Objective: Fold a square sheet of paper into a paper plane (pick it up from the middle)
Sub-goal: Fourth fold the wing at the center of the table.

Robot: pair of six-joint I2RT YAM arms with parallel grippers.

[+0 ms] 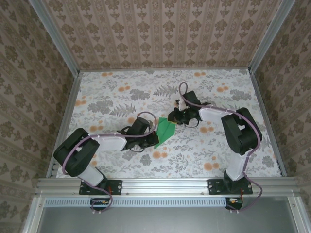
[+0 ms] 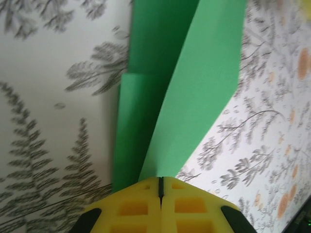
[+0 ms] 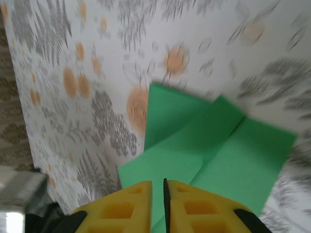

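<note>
Folding in mid-course, judging by the creased flaps already lying over one another. Clamping one end of the part-folded square sheet of paper (image 1: 165, 130) in the tightly closed left claw (image 2: 160, 182), near the middle of the counter (image 1: 121, 92). Hovering at the opposite end with the right claw (image 3: 164, 183), showing only a thin slit; pinching or not, impossible to tell. Next, probably calling for a steady left hold while pressing down another flap.
</note>
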